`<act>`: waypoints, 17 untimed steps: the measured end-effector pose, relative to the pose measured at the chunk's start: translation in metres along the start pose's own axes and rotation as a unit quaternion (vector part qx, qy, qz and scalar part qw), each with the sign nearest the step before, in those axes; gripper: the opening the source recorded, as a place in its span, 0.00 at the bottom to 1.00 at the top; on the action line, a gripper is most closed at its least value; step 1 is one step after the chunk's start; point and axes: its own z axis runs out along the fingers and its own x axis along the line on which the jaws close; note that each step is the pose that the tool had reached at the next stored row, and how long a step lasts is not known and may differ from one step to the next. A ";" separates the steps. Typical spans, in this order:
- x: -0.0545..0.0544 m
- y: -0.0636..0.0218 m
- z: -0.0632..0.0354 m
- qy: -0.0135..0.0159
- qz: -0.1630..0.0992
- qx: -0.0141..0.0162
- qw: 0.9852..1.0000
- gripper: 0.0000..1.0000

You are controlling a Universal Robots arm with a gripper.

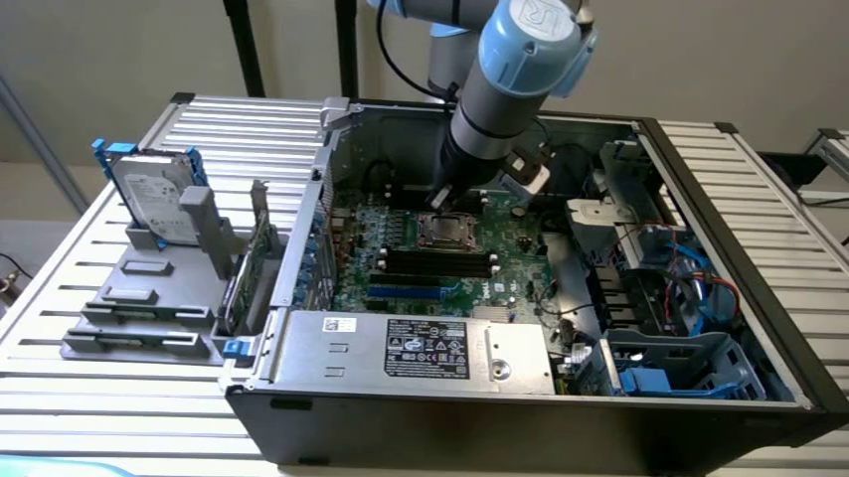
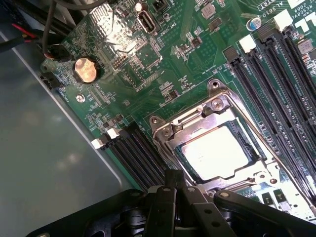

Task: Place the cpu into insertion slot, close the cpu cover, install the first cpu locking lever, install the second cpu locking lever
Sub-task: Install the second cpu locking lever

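The cpu (image 2: 217,150), a pale square chip, lies flat in the insertion slot (image 2: 165,132) on the green board. The silvery cpu cover (image 2: 200,114) is folded down over it, framing the chip through its square opening. A thin metal locking lever (image 2: 259,136) runs along one side of the socket. My gripper (image 2: 174,177) is shut with nothing between its black fingers, and its tips hover just beside the socket's edge. In the exterior view the gripper (image 1: 444,204) hangs just above the insertion slot (image 1: 444,232) inside the open computer case.
Long black memory slots (image 2: 276,74) flank the socket. A coin battery (image 2: 86,69) sits on the board. The grey power supply (image 1: 412,348) fills the case front, and blue drive bays (image 1: 677,368) stand at the exterior view's right. A hard drive (image 1: 153,194) stands outside.
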 end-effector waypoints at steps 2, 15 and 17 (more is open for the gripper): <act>-0.003 0.0022 -0.0023 0.000 0.000 0.000 1.000 0.11; -0.030 0.0159 -0.0421 -0.001 0.001 0.002 1.000 0.11; -0.034 0.0183 -0.0477 -0.001 0.001 0.002 1.000 0.11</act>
